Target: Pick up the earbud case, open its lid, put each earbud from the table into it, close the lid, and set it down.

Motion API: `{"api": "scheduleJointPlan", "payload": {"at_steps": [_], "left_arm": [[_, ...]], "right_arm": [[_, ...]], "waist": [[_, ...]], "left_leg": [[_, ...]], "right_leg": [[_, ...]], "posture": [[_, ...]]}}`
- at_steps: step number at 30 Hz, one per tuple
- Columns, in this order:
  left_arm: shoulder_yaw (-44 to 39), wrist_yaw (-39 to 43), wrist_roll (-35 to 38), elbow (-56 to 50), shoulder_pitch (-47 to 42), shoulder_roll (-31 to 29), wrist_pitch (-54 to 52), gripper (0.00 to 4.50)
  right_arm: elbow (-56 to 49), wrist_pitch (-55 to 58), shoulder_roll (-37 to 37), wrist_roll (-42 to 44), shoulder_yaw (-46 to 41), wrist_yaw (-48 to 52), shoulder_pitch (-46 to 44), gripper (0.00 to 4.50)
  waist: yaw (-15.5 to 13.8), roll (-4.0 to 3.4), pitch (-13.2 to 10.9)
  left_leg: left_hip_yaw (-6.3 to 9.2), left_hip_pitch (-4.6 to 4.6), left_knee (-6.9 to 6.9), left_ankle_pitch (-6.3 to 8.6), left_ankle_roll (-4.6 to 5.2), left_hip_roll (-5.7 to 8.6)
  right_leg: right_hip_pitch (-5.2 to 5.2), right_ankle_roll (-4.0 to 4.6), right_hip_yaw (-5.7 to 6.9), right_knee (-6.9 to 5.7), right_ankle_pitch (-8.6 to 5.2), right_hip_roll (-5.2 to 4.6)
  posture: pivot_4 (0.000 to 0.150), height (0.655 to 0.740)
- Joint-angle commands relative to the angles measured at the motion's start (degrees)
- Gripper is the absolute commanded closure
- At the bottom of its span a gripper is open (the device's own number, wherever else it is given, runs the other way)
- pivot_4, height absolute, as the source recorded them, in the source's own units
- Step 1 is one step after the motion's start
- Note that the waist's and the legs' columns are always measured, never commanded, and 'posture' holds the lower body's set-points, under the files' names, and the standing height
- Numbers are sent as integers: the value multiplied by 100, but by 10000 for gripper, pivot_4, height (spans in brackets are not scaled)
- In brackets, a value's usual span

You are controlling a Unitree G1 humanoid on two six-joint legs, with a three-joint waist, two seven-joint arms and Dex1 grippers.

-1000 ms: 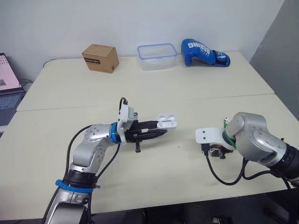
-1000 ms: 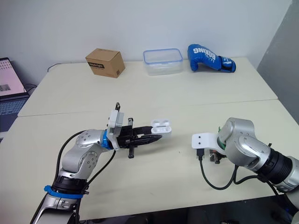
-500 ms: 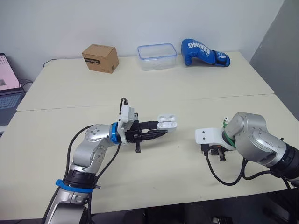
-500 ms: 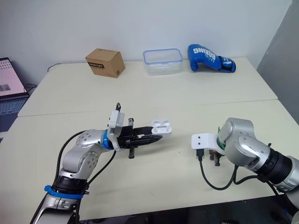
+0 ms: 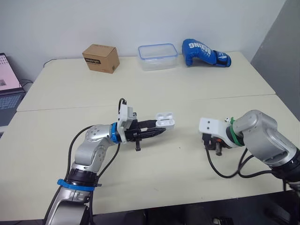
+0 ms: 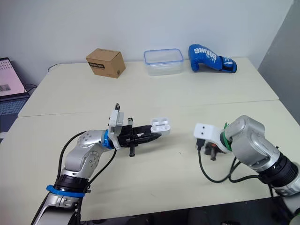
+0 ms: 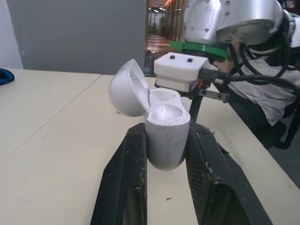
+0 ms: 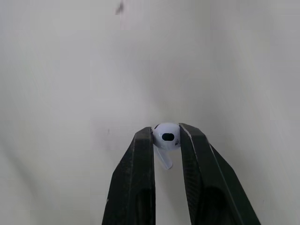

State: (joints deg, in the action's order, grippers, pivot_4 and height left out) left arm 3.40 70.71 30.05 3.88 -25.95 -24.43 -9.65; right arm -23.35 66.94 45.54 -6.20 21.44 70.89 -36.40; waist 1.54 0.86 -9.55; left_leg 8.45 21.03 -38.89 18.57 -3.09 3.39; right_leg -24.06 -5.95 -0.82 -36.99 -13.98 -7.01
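Over table (image 5: 187,98) middle, L gripper (image 5: 159,131) is clamping earbud case (image 7: 166,140) w/ lid flipped open; at its 3 o'clock, R gripper (image 8: 166,132) is pinching an earbud (image 8: 166,137).

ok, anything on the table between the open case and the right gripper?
Just bare table with one tiny dark speck, seen in both eye views. The right gripper holds an earbud, the left gripper the case.

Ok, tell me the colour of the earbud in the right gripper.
The earbud is white, with a small dark oval port; clearest in the right wrist view.
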Motion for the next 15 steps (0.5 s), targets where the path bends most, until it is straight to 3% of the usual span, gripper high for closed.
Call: {"api": "scheduleJointPlan", "payload": {"at_steps": [1, 10, 15], "left_arm": [[-152, 74, 34, 12, -130, -36, 131, 37540], [-173, 172, 20, 123, -221, -88, 99, 37540], [-158, 162, 10, 125, -268, -113, 69, 37540]], "right_arm": [[-320, 201, -592, 518, -1155, -641, 248, 41015], [-901, 713, -3067, 1805, -3498, -2181, 575, 41015], [-1080, 1048, -3777, 2447, -4152, -2777, 351, 41015]], "waist": [[-4, 0, 0], [11, -3, 1], [28, -7, 4]], "left_leg": [[0, 1, 0, 0, 0, 1], [5, -1, 0, 0, 0, 3], [8, -3, 0, -1, -1, 3]], "right_leg": [[0, 0, 0, 0, 0, 0], [-1, 0, -2, -7, 0, 0], [-2, 1, -3, -10, 0, 1]], "posture": [[1500, 7307], [1500, 7307], [1500, 7307]]}}
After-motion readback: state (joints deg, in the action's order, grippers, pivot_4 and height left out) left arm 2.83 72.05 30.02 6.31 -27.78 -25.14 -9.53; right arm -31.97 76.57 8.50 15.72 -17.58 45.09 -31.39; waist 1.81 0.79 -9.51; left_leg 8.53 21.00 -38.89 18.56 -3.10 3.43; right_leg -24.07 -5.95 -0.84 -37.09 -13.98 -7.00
